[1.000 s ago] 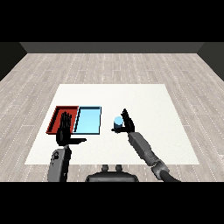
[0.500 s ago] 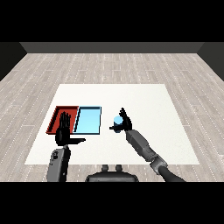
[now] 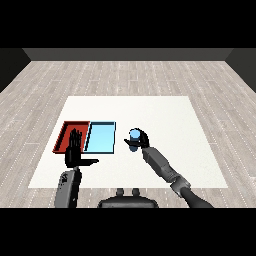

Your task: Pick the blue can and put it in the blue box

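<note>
The blue can point(image 3: 134, 136) stands on the table just right of the light blue tray point(image 3: 101, 137). My right hand point(image 3: 141, 140) is curled round the can, its fingers wrapping the can's sides. The can's top shows; its middle is hidden by the hand. My left hand point(image 3: 75, 152) stands open, fingers straight and thumb out to the right, over the front edge of the red tray point(image 3: 67, 134) and holding nothing. The light blue tray has nothing in it.
The two trays lie side by side at the table's left. The white table point(image 3: 165, 115) stretches out behind and to the right of the trays. A wooden floor surrounds it.
My right hand has closed round the blue can. The left hand has stayed where it was.
</note>
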